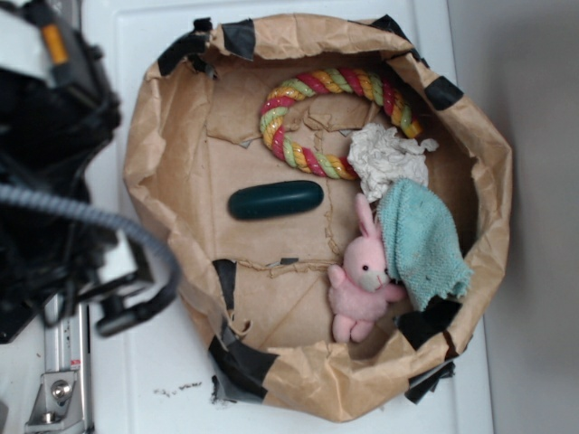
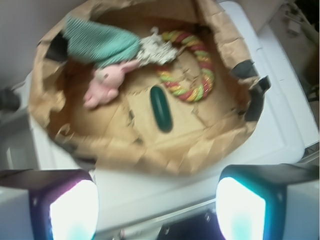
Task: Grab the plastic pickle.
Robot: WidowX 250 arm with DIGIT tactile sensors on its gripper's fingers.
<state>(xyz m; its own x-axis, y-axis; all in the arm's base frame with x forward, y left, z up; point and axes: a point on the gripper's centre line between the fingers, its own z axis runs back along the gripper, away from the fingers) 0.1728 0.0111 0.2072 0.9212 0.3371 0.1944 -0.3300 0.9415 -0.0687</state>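
The plastic pickle [image 1: 276, 200] [image 2: 161, 108] is a glossy dark teal-green oblong lying flat on the brown paper floor of the opened bag [image 1: 154, 172], near its middle and touching nothing else. In the wrist view my gripper [image 2: 157, 202] is open, its two fingers [image 2: 75, 210] wide apart with nothing between them. It hangs outside the bag over the white surface, well short of the pickle. My arm [image 1: 63, 181] is a blurred dark mass to the left of the bag in the exterior view.
The bag also holds a multicoloured rope ring [image 1: 335, 117], a crumpled white cloth [image 1: 389, 158], a teal towel [image 1: 421, 240] and a pink plush bunny [image 1: 362, 285]. Its raised crumpled paper walls, patched with black tape [image 1: 240, 362], stand between gripper and pickle.
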